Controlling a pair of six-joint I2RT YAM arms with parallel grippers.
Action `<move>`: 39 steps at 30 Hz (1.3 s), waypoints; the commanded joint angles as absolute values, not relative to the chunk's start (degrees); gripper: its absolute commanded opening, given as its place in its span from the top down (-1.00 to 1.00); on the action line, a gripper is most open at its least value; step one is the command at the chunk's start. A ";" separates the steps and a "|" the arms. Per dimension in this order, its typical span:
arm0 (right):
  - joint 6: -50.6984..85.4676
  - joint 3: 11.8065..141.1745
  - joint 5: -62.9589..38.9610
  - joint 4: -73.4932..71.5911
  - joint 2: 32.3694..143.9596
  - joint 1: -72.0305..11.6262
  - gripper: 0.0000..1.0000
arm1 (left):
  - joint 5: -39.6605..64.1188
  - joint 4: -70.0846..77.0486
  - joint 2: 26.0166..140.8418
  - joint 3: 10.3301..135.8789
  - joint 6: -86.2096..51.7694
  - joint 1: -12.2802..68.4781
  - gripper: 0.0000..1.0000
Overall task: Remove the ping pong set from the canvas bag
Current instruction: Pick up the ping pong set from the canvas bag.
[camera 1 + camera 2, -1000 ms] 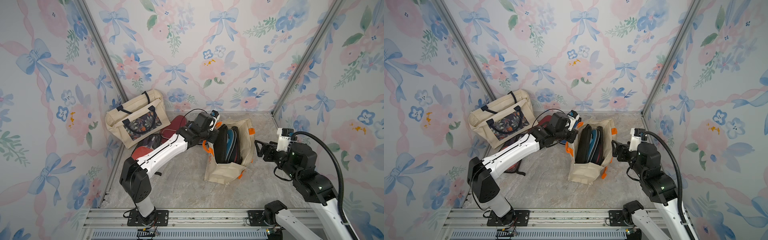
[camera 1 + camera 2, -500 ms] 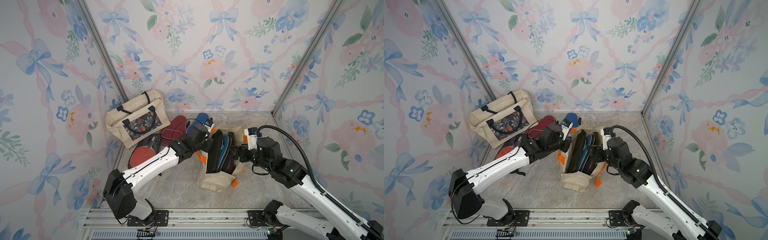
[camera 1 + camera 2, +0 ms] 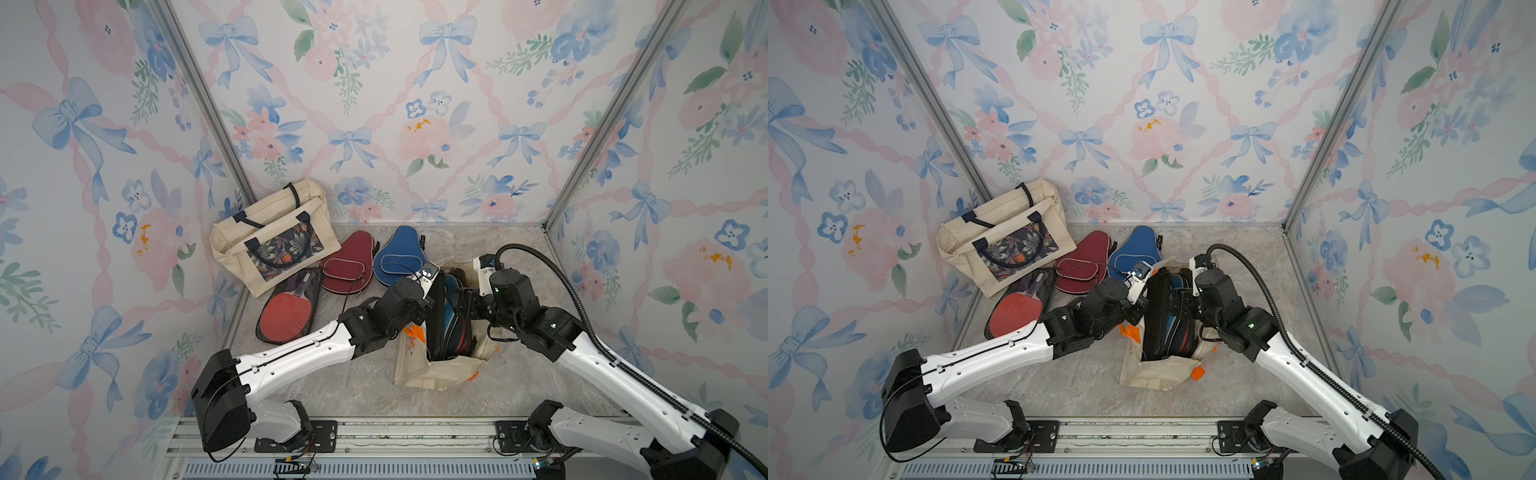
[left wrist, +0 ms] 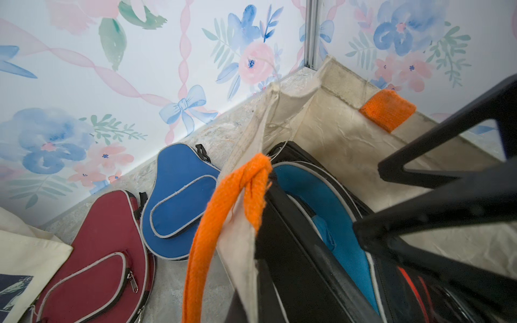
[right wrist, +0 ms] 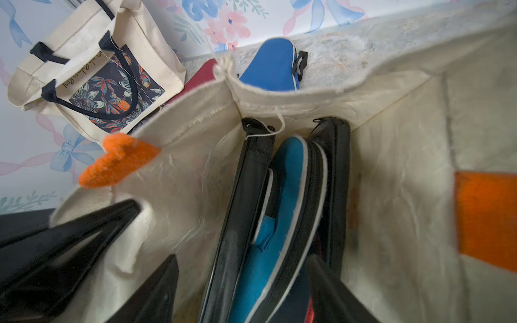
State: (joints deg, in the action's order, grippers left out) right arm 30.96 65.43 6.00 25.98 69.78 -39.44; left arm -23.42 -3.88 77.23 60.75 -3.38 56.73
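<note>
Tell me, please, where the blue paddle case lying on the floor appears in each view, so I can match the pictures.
Top view: blue case on the floor, between the maroon case and the canvas bag.
Top view: blue case in the same spot.
Left wrist: blue case lies beyond the bag's orange handle.
Right wrist: only its narrow end, seen over the bag's rim.
Shared landmark: the maroon case right beside it.
</note>
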 commanded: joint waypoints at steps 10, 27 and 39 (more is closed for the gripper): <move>33.99 60.78 1.10 24.56 73.09 -36.35 -0.34 | -24.70 9.05 70.52 54.23 -2.37 57.31 1.00; 35.51 62.61 -3.50 19.14 83.52 -34.61 0.07 | -23.79 10.17 69.02 52.45 -3.12 57.88 1.00; 29.57 69.16 4.30 25.67 78.13 -36.16 0.80 | -25.12 10.53 69.27 51.97 -3.76 58.07 1.00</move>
